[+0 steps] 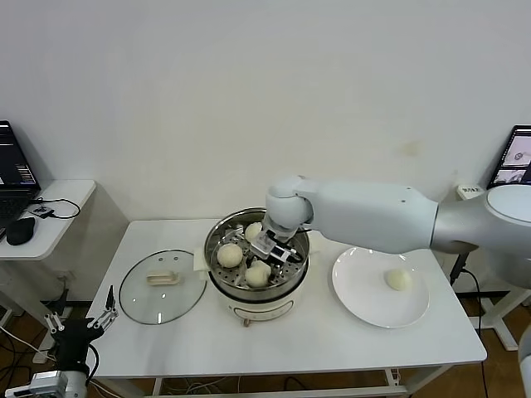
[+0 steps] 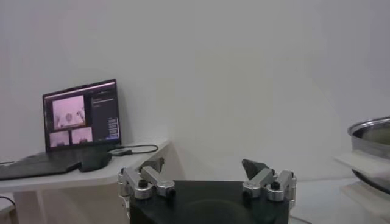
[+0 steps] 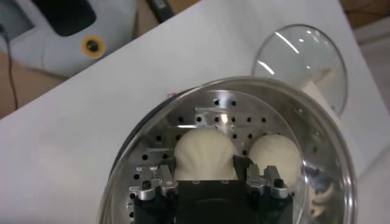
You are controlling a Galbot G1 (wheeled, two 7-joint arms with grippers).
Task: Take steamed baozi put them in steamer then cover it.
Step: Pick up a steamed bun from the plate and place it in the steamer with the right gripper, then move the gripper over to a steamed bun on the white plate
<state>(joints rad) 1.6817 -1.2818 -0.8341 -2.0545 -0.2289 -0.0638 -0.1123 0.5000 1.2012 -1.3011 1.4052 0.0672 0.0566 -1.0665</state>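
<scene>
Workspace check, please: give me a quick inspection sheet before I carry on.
Surface: white table, steady.
Job's things: steamer holds three buns; fourth bun on plate; lid lies flat left of the steamer.
Clutter: nothing seen on the table.
Grippers: right gripper inside the steamer, around a bun; left gripper open, parked well above table height at the table's left edge.
Cables: one on the side desk by a laptop.
Surroundings: white wall, a screen at right.
</scene>
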